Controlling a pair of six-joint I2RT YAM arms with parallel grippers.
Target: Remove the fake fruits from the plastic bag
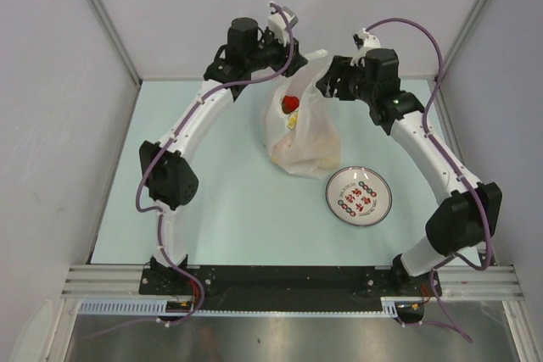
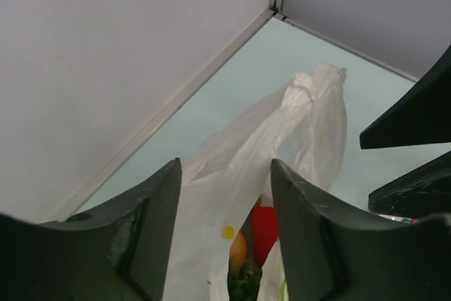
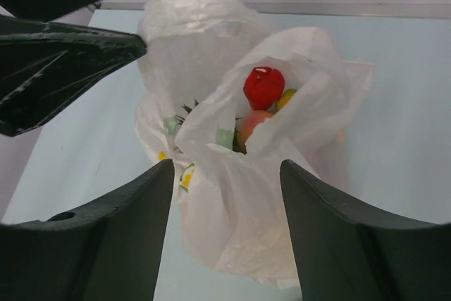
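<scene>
Nearest the arm bases, the round white plate (image 1: 339, 184) sits on the bench (image 1: 212, 209) just beside the bag's near right corner, probably as a landing place for the fruit. Beyond it the plastic bag (image 1: 304, 137) stands slumped, its mouth gaping upward and toward the far side; the fake fruits that show are all inside it: a red strawberry (image 3: 263, 87) at the opening, a pink-orange peach (image 3: 251, 127) just below, and a scrap of yellow behind. Farther on, the two arms face each other across the mouth; the left gripper (image 2: 225, 174) is spread wide, a fold of bag film lying loose in the gap, unpinched; the right gripper (image 3: 227, 170) is likewise released, lined up on the near rim. I judge both are placed to take opposite sides and hold the mouth wide.
</scene>
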